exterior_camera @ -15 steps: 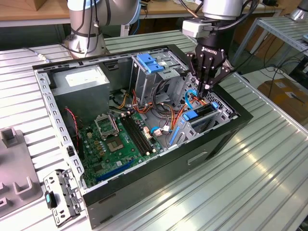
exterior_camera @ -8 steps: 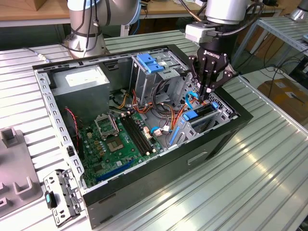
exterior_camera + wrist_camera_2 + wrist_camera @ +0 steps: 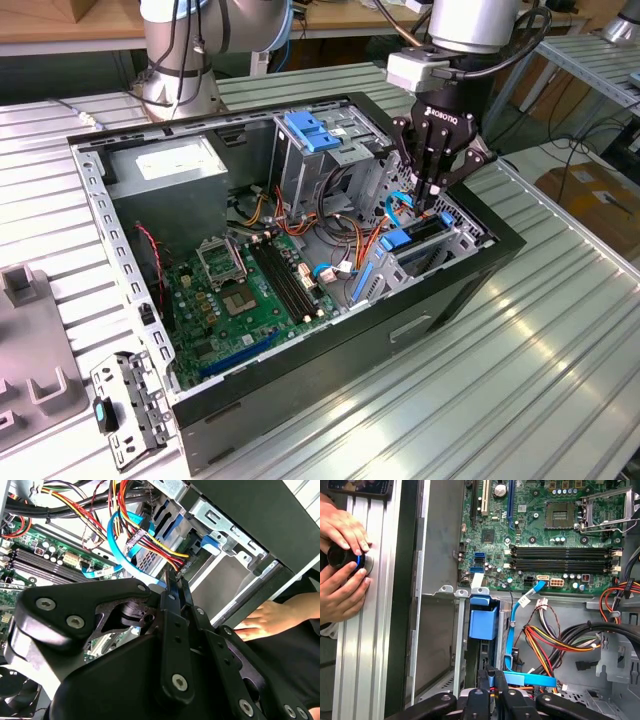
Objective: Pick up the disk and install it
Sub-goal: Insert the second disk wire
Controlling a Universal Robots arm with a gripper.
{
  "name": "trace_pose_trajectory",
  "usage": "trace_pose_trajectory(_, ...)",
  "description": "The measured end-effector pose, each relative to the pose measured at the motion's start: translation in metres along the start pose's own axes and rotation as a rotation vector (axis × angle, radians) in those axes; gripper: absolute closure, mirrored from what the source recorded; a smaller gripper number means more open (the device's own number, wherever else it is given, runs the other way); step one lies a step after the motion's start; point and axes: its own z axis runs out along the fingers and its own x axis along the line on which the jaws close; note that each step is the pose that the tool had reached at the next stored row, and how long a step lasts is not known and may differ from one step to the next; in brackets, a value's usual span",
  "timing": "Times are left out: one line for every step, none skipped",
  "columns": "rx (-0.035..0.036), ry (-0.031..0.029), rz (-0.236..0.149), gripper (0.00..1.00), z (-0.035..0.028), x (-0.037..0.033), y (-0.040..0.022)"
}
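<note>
Gripper [image 3: 432,196] | fingers nearly closed, blue cable between them | you see it just above disk [image 3: 420,240] seated in the bay

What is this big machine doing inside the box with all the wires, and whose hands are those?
The machine is a robot arm. Its black gripper has fingers for grasping, and in the exterior view it reaches into an open black computer case lying on a ribbed metal table. Inside are a green circuit board and colourful cables. The other two pictures come from cameras riding on the arm's wrist, so they look down past the gripper. The fingers are closed on a blue cable just above a blue-handled disk sitting in its slot at the case's edge. In the first wrist view, a person's hands rest on a round black knob on the table beside the case.
</note>
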Motion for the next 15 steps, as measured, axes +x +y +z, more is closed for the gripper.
trace_pose_trajectory(0.0,0.0,0.0,0.84,0.0,0.0,0.0)
trace_pose_trajectory(0.0,0.0,0.0,0.84,0.0,0.0,0.0)
trace_pose_trajectory(0.0001,0.0,0.0,0.84,0.0,0.0,0.0)
trace_pose_trajectory(0.0,0.0,0.0,0.84,0.0,0.0,0.0)
trace_pose_trajectory(0.0,0.0,0.0,0.84,0.0,0.0,0.0)
trace_pose_trajectory(0.0,0.0,0.0,0.84,0.0,0.0,0.0)
trace_pose_trajectory(0.0,-0.0001,0.0,0.84,0.0,0.0,0.0)
trace_pose_trajectory(0.0,0.0,0.0,0.84,0.0,0.0,0.0)
trace_pose_trajectory(0.0,0.0,0.0,0.84,0.0,0.0,0.0)
trace_pose_trajectory(0.0001,0.0,0.0,0.84,0.0,0.0,0.0)
trace_pose_trajectory(0.0001,0.0,0.0,0.84,0.0,0.0,0.0)
trace_pose_trajectory(0.0001,0.0,0.0,0.84,0.0,0.0,0.0)
trace_pose_trajectory(0.0001,0.0,0.0,0.84,0.0,0.0,0.0)
trace_pose_trajectory(0.0,0.0,0.0,0.84,0.0,0.0,0.0)
trace_pose_trajectory(0.0001,-0.0001,0.0,0.84,0.0001,0.0,0.0003)
